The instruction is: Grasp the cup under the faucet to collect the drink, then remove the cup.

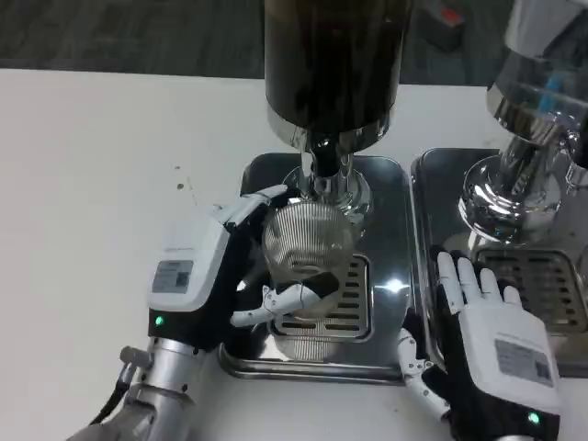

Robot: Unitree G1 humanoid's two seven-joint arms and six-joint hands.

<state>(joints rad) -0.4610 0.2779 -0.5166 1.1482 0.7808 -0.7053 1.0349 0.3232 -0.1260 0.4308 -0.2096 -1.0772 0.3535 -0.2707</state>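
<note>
A clear ribbed cup (pixel 308 241) stands over the metal drip tray (pixel 386 197), just below the faucet (pixel 325 163) of the dark drink dispenser (pixel 333 64). My left hand (pixel 220 276) is opening to let go of the cup from its left side, fingers still around front and back. My right hand (pixel 491 344) rests flat and open at the near right, its fingers lying on the edge of the second tray. Whether drink is flowing into the cup cannot be made out.
A second dispenser with a chrome base (pixel 510 193) stands on its own tray (pixel 551 285) at the right. The drain grate (pixel 340 294) lies under and in front of the cup. White table (pixel 101 184) spreads to the left.
</note>
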